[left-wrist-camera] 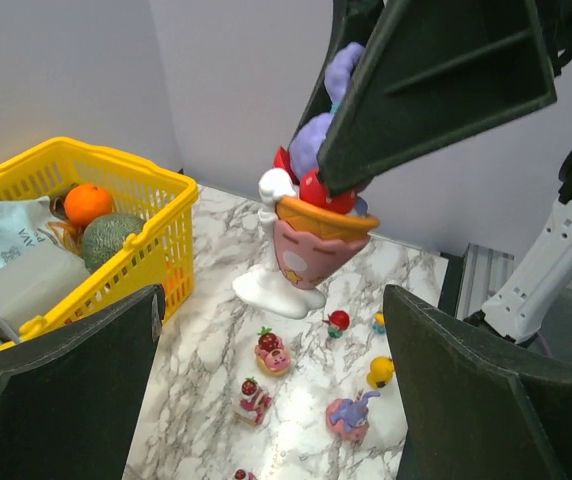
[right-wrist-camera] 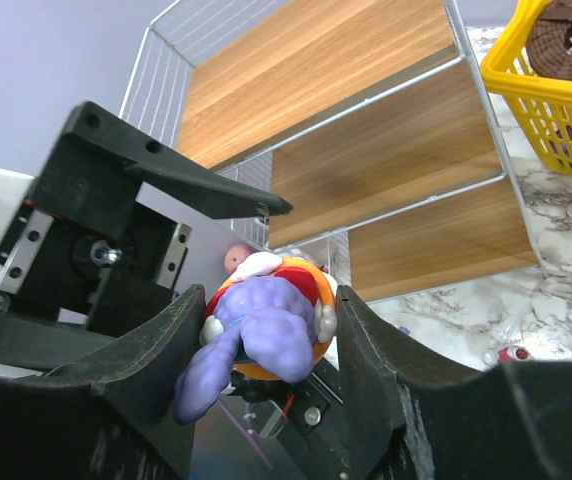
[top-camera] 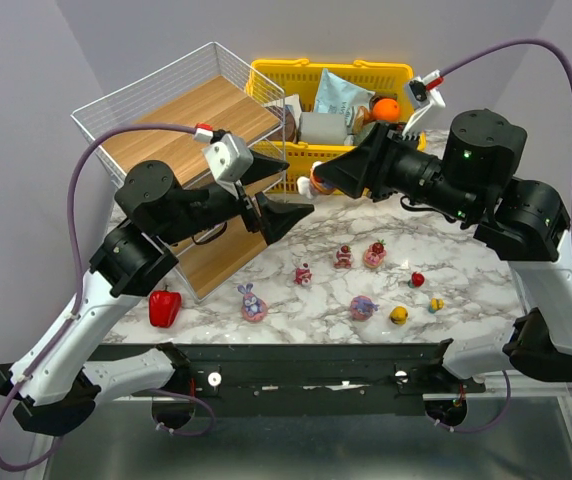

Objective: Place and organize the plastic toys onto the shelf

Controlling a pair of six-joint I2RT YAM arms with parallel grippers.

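My right gripper (right-wrist-camera: 271, 330) is shut on a bunny cup toy (right-wrist-camera: 266, 325): a purple bunny on an orange-rimmed pink cup with a white foot (left-wrist-camera: 311, 215). It hangs in the air in front of the shelf (top-camera: 196, 130), a slanted white wire rack with wooden boards. My left gripper (left-wrist-camera: 271, 340) faces the toy with its jaws wide open and nothing between them; the toy is just beyond its fingertips. Several small plastic toys lie on the marble table: a purple bunny on a pink base (top-camera: 253, 303), another (top-camera: 363, 306), pink-red figures (top-camera: 343, 256), and a yellow piece (top-camera: 399, 316).
A yellow basket (top-camera: 331, 100) full of groceries stands at the back, right of the shelf. A red bell pepper (top-camera: 165, 306) lies at the near left by the shelf's foot. Both arms meet over the table's middle.
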